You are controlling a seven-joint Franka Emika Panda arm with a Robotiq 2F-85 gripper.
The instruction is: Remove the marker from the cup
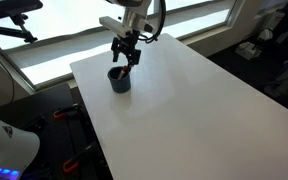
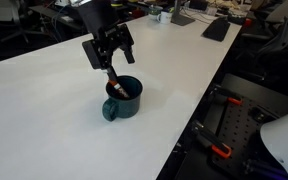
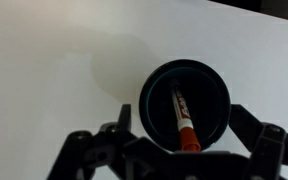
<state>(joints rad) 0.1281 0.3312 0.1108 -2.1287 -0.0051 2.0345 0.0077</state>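
The dark teal-green cup stands on the white table and shows a small handle at its lower left side. It also shows in an exterior view and in the wrist view. The reddish-orange marker leans inside it, with its top end sticking above the rim. My gripper hangs just above the cup and the marker's top, open and empty. In the wrist view the two fingers stand apart on either side of the cup.
The cup stands near one end of the table. The table edge drops off close beside the cup, with dark equipment on the floor below. A keyboard lies at the far end of the table.
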